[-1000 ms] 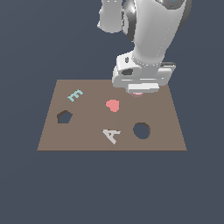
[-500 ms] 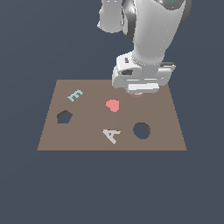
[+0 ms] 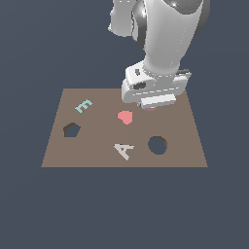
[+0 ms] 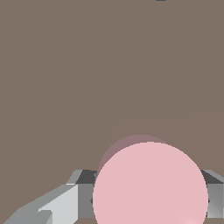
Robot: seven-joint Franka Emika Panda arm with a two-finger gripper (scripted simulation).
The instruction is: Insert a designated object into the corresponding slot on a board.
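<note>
Wrist view: gripper (image 4: 146,199) fingers flank pink disc (image 4: 150,186), seemingly pinching it, above board (image 4: 87,78); hole (image 3: 157,145) well apart.

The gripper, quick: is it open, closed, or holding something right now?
Gripper: fingers sit on either side of the pink round piece; a firm grip cannot be told.

The pale pink round piece (image 4: 150,183) sits between the fingers (image 4: 61,205), at the brown board's (image 3: 97,155) far edge. The dark round hole (image 3: 157,145) lies near the front right corner, empty.
</note>
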